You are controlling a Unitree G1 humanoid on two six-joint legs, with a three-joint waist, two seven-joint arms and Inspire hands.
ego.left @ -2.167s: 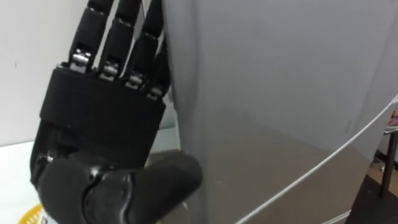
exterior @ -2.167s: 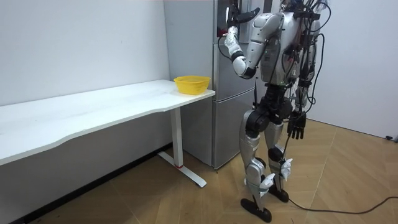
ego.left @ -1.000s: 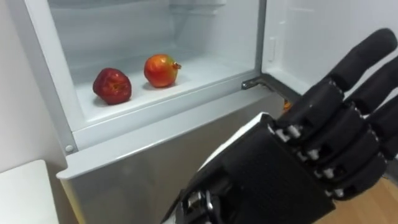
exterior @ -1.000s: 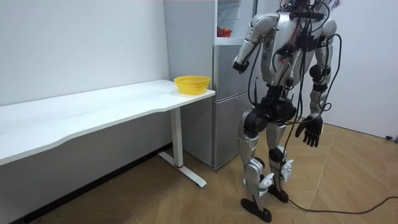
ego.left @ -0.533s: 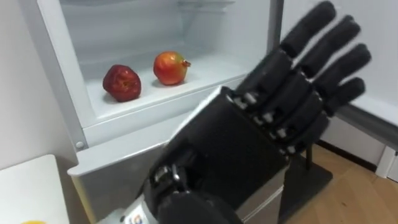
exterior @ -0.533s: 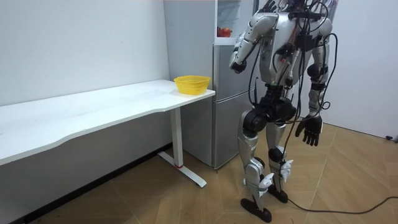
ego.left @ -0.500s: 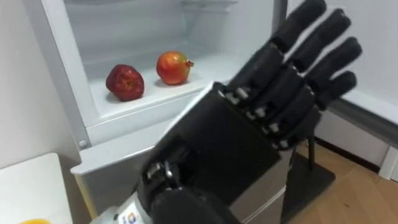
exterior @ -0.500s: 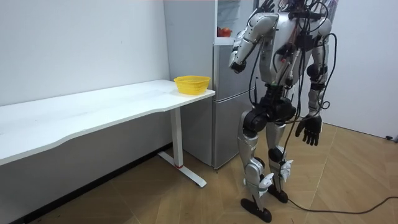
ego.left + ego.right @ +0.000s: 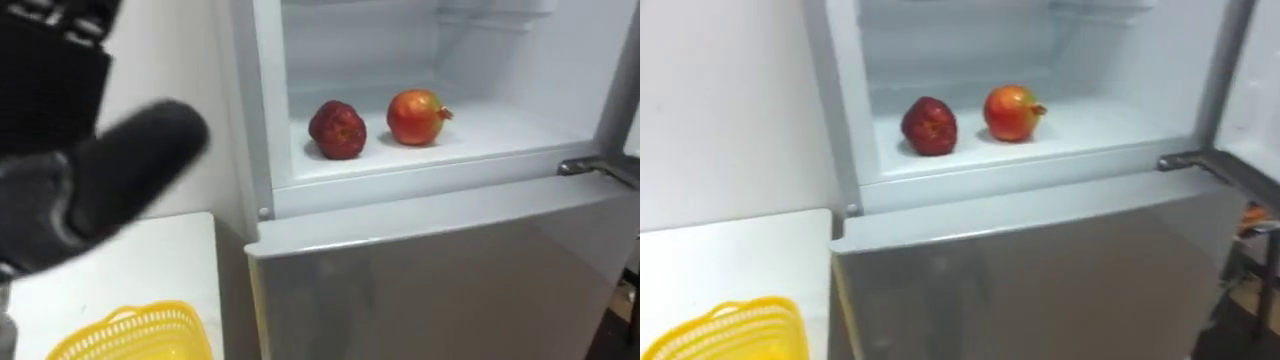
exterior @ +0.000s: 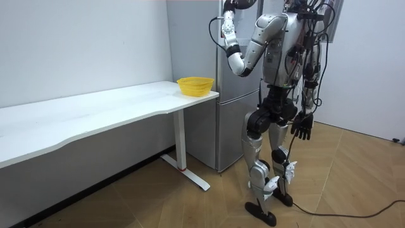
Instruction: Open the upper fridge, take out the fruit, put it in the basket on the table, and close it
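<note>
The upper fridge compartment [image 9: 300, 90] stands open. On its white shelf lie a dark red apple [image 9: 338, 130] and, to its right, an orange-red round fruit [image 9: 415, 117]; the pair are also seen as apple [image 9: 929, 125] and fruit [image 9: 1012, 112]. My left hand [image 9: 90, 180] is raised close to the camera at the upper left, thumb stretched out, holding nothing, well left of the shelf. In the room view this left hand [image 10: 242, 4] is up by the fridge top. My right hand [image 10: 302, 126] hangs relaxed by my hip.
The closed lower fridge door [image 9: 430, 270] is below the shelf. A yellow basket [image 9: 130, 335] sits on the white table [image 9: 150, 265] left of the fridge. The opened upper door [image 9: 1252, 70] stands at the right edge. I stand facing the fridge [image 10: 228, 114].
My left hand swung from in front of the fridge, at centre right, up to the upper left. The head camera turned left, bringing the basket into view. My right hand drew nearer my hip.
</note>
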